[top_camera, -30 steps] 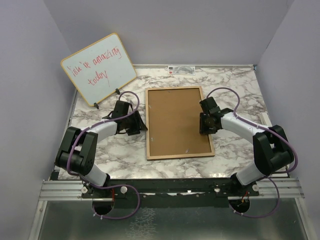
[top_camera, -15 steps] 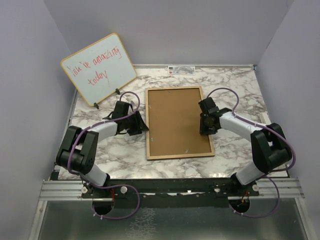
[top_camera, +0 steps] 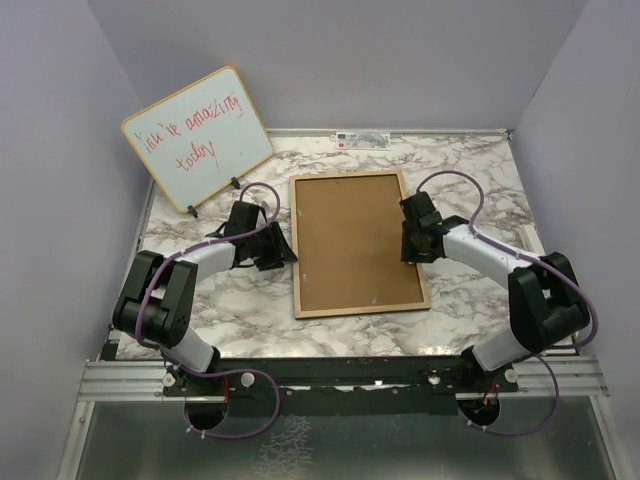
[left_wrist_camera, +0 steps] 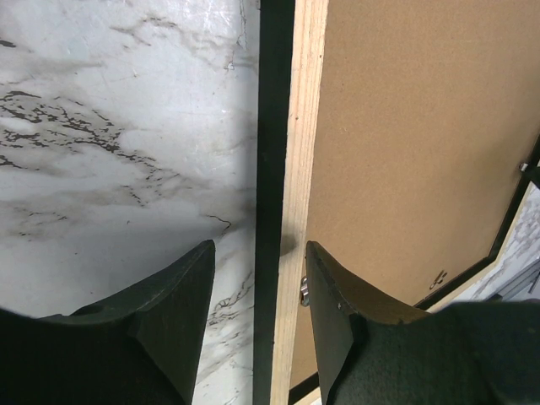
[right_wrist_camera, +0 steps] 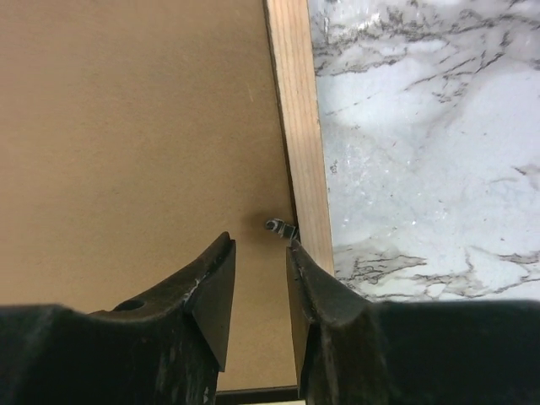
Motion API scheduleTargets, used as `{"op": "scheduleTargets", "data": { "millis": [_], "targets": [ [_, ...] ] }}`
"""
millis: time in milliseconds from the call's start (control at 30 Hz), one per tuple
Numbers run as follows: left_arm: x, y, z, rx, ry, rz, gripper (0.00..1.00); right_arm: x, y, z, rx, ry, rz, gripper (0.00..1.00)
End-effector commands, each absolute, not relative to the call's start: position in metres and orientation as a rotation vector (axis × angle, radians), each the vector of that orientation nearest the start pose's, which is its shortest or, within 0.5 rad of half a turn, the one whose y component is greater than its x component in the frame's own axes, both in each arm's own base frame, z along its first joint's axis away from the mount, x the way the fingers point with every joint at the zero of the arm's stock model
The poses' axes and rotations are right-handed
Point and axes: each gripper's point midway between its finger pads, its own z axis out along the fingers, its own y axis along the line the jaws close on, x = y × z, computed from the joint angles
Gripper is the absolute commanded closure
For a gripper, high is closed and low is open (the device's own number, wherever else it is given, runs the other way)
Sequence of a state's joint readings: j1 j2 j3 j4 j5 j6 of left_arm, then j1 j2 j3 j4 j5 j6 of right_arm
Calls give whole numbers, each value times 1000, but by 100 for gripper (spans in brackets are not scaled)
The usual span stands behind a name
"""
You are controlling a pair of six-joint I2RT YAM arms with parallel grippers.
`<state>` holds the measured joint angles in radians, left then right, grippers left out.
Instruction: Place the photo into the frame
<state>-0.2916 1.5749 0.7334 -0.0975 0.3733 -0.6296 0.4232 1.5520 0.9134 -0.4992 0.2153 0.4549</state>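
Whiteboard w/ red writing, marble table

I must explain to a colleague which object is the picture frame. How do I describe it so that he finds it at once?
On the marble table, look at the middle. The frame lies flat there, narrow light wood rails around a plain brown board. Unlike the whiteboard propped at the far left, it carries no red handwriting.
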Motion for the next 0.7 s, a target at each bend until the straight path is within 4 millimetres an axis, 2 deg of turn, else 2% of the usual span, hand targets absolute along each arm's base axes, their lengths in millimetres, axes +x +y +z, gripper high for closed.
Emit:
{"op": "scheduleTargets", "data": {
  "millis": [0, 67, 167, 267, 433, 533, 667],
  "targets": [
    [256, -150, -15, -336, 2824, -589, 49, 311, 122, 83, 128, 2530, 117, 62],
    [262, -152, -10, -331, 2807, -600, 48, 317, 121, 94, 147, 2492, 145, 58],
    [276, -156, 0, -313, 2771, -613, 47, 329, 114, 97, 183, 2485, 139, 51],
    [294, -157, 9, -290, 2729, -595, 41, 342, 110, 90, 230, 2501, 106, 41],
    [324, -158, 13, -267, 2673, -551, 29, 370, 109, 74, 250, 2489, 131, 19],
    [340, -161, 8, -262, 2667, -541, 28, 381, 112, 58, 234, 2534, 163, 16],
    [348, -168, 1, -246, 2685, -566, 28, 379, 123, 41, 192, 2604, 223, 15]
  ]
}}
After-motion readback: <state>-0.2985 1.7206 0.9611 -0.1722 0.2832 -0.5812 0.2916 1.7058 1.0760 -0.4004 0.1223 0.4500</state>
